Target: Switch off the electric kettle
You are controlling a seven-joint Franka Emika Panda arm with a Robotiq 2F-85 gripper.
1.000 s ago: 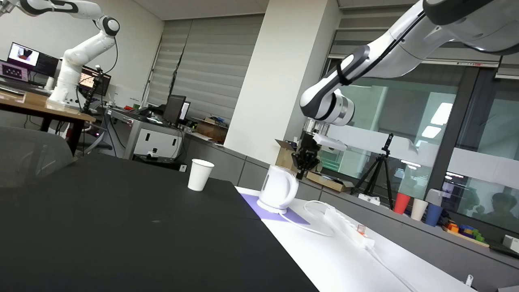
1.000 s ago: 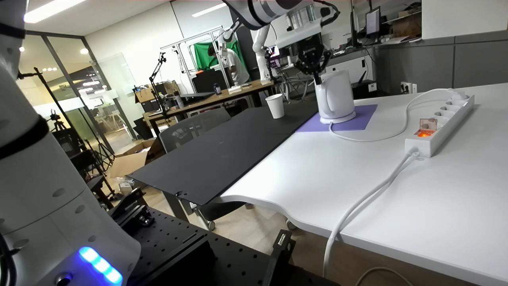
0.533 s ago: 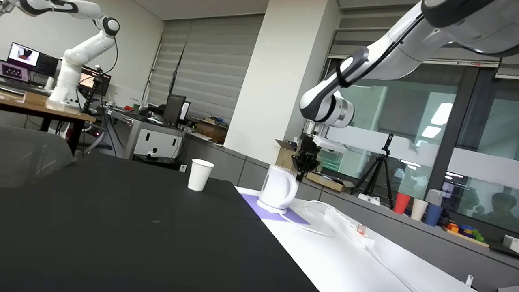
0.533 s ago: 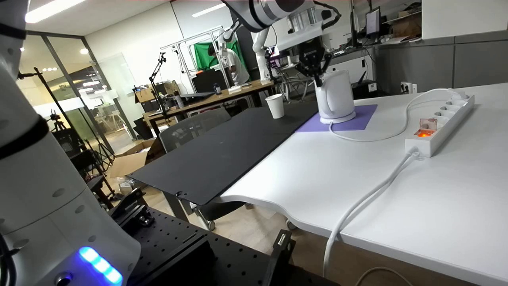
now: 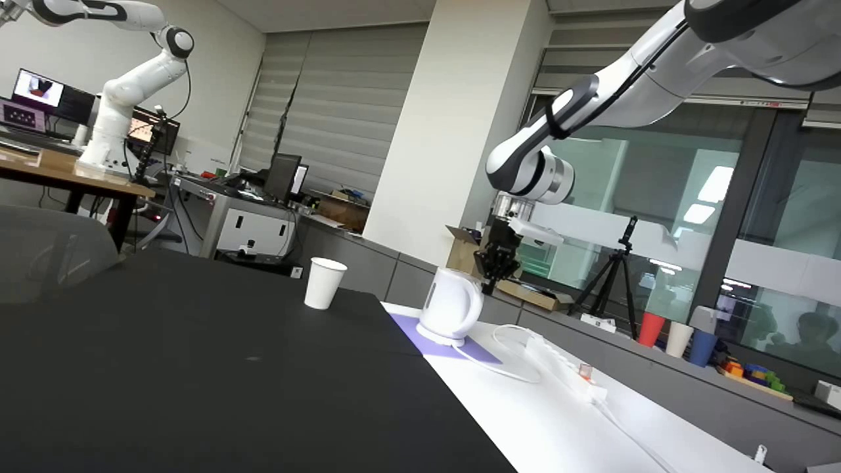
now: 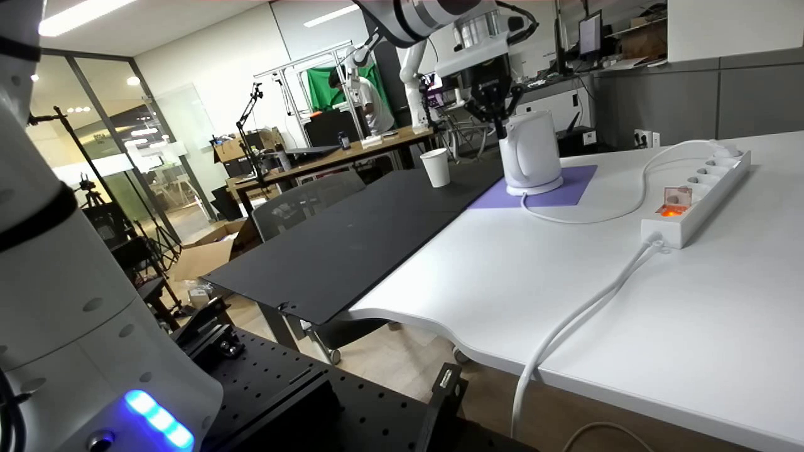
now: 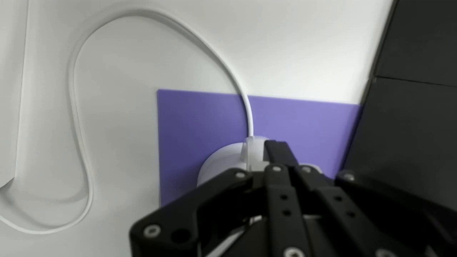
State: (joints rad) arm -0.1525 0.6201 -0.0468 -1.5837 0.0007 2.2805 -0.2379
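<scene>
The white electric kettle stands upright on a purple mat, its looped handle facing my gripper. It shows in both exterior views; in the wrist view only its lower part shows, largely behind my fingers. My gripper is shut and empty, pointing down at the upper part of the handle. In an exterior view its fingertips overlap the handle's top edge; in the wrist view they lie together over the kettle. I cannot tell whether they touch it. The kettle's switch cannot be made out.
The kettle's white cord runs to a white power strip with a lit orange switch. A white paper cup stands on the black board beside the purple mat. Coloured cups stand on the ledge.
My gripper dipped slightly toward the kettle handle about half a second ago. It has hardly moved since. The kettle has not moved.
</scene>
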